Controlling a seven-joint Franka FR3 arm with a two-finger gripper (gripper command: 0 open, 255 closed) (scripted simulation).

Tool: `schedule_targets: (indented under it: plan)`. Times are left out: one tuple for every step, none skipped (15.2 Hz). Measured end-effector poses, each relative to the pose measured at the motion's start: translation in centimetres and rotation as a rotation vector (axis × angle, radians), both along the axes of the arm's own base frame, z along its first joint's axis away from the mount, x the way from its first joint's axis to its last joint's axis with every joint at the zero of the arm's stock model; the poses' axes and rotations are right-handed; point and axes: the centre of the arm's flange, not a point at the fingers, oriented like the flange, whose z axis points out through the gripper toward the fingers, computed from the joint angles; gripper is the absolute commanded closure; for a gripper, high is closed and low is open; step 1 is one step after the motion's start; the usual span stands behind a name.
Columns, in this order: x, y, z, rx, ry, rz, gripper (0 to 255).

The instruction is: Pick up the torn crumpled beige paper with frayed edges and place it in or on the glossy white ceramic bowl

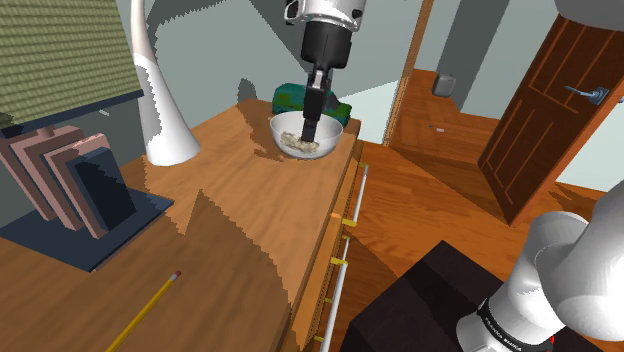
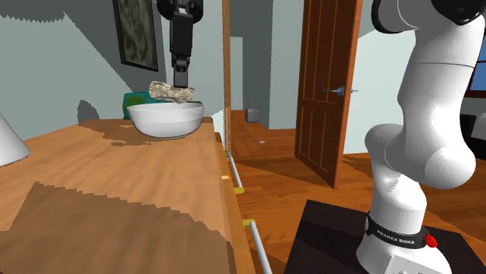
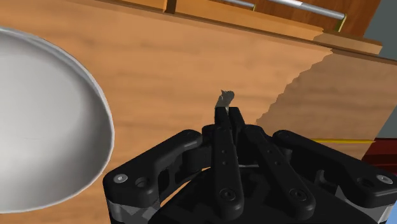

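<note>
Beige paper (image 2: pixel 170 92), seemingly within claw (image 2: pixel 181 82)

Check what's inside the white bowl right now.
Nothing that can be seen; the crumpled beige paper is outside the bowl, with the gripper shut on it. The part of the bowl's inside in view is bare.

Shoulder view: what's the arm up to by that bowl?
The white Franka arm has its black gripper on the near side of the white bowl, which sits at the far end of the wooden top. The fingers are shut on the crumpled beige paper, which hangs above rim level over the wood beside the bowl. It is not let go yet, so the place step is not finished. The paper isn't touching the bowl's inside.
</note>
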Motion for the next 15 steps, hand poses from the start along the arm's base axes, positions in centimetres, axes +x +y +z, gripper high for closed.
schedule_targets:
  plan:
    - [-0.1,-0.1,0.5,0.000,0.000,0.000,255]
    - [0.0,-0.1,1.0,0.000,0.000,0.000,255]
    - [0.0,0.0,1.5,0.000,0.000,0.000,255]
    - [-0.1,0.0,2.0,0.000,0.000,0.000,255]
    - [0.0,0.0,2.5,0.000,0.000,0.000,255]
    - [0.0,0.0,3.1,0.000,0.000,0.000,255]
    - [0.0,0.1,3.6,0.000,0.000,0.000,255]
    - [-0.1,0.1,4.2,0.000,0.000,0.000,255]
    - [0.4,-0.5,4.5,0.000,0.000,0.000,255]
    - [1.1,-1.1,4.6,0.000,0.000,0.000,255]
    - [2.0,-1.9,4.8,0.000,0.000,0.000,255]
    - [2.9,-2.5,5.0,0.000,0.000,-0.001,255]
    - [4.0,-3.4,5.0,0.000,0.000,-0.001,255]
    - [4.7,-4.6,5.0,0.000,0.001,-0.001,255]
    - [5.5,-5.4,5.1,0.000,0.000,-0.001,255]
